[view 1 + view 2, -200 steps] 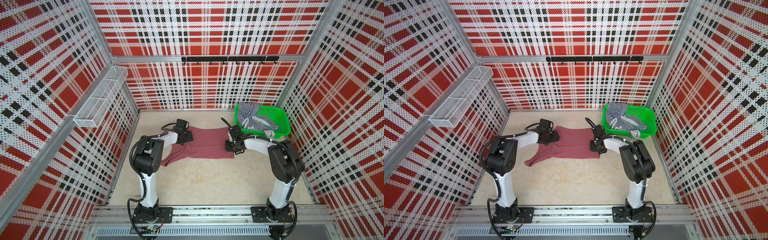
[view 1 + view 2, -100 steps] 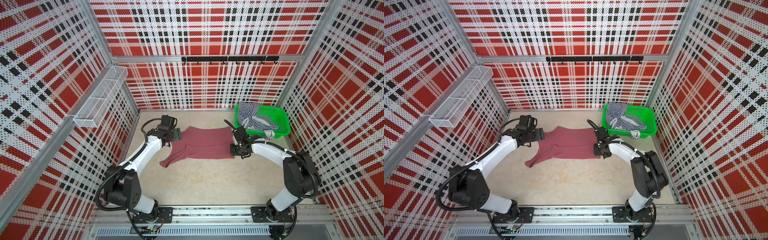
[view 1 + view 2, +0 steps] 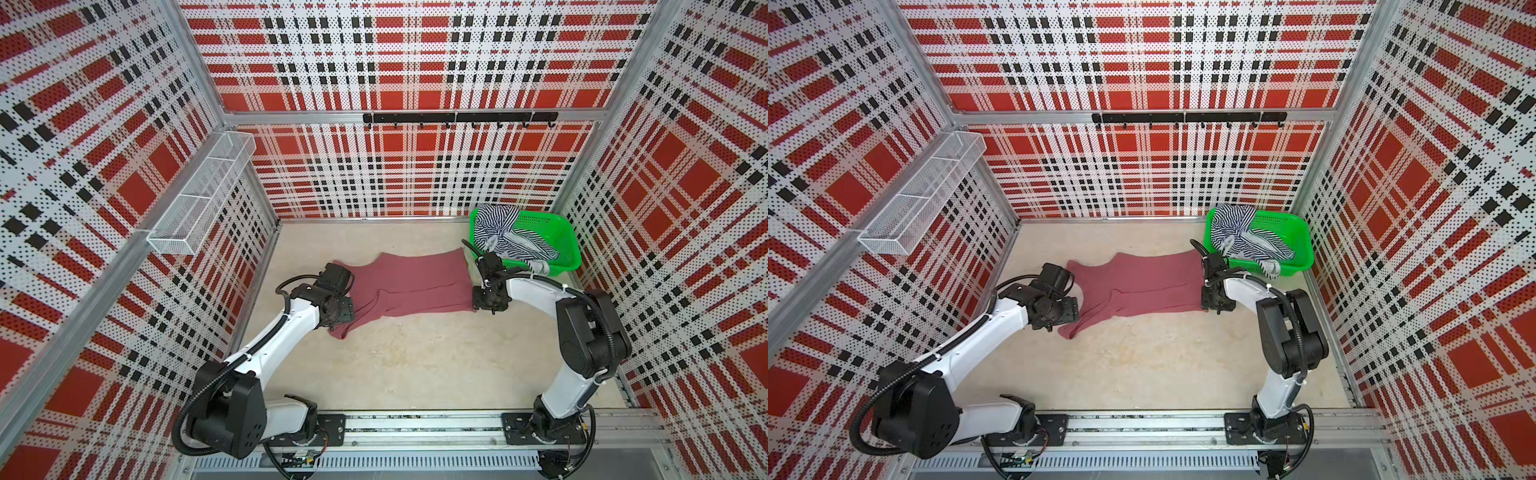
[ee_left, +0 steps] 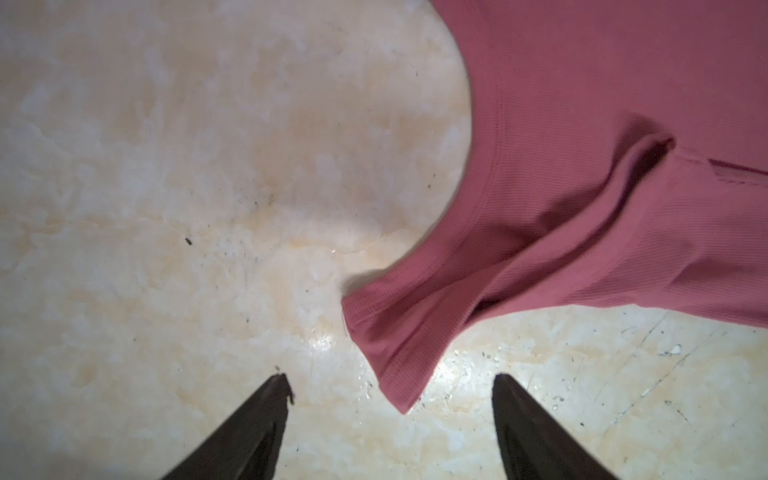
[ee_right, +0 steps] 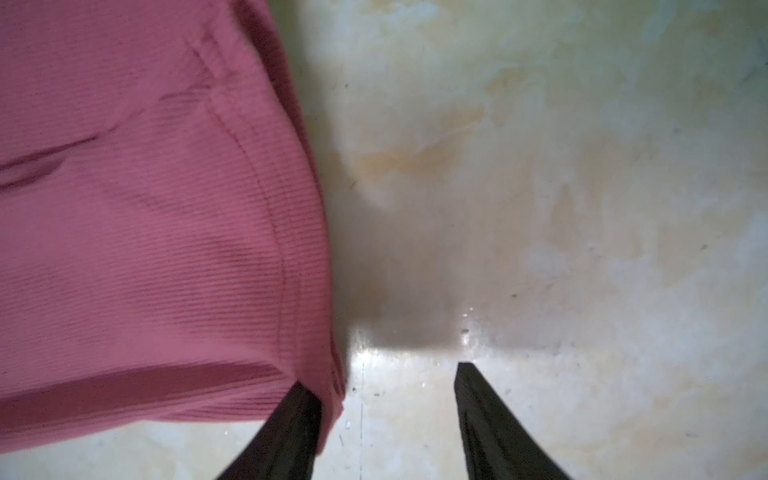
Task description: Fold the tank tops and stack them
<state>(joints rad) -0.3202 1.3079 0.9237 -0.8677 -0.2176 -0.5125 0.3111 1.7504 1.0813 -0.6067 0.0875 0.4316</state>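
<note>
Rose tank top [image 3: 415, 286] [image 3: 1142, 286]: spread flat on the beige tabletop [image 3: 415, 374], lengthwise across both top views. Straps toward the left arm's side, hem toward the right arm's side. Creased along the nearer half, nearer strap trailing out at an angle.

Left gripper [image 3: 344, 311]: raised above the strap end, jaws wide apart, clamped on nothing. In the left wrist view [image 4: 390, 376], tip of the nearer strap lying in the gap between the two dark fingers [image 4: 257, 428], touching neither, bare tabletop on either side. Body of the top [image 4: 602, 166] out beyond the fingertips and off to one side, curved armhole edge plainly visible.

Right gripper [image 3: 490, 301] [image 3: 1217, 301]: low at the near corner of the hem, jaws parted, gripping nothing. In the right wrist view [image 5: 380, 374], one finger [image 5: 291, 432] set at the hem corner, cloth [image 5: 145, 208] reaching just past it into the gap. Other finger over bare tabletop, clear space between.

Striped tank top [image 3: 503, 237] [image 3: 1237, 232]: bunched in the green basket [image 3: 557, 237] [image 3: 1296, 239] at the far right corner, part draped over the rim. Well apart from the left gripper, near the right arm's wrist, touched by neither.
</note>
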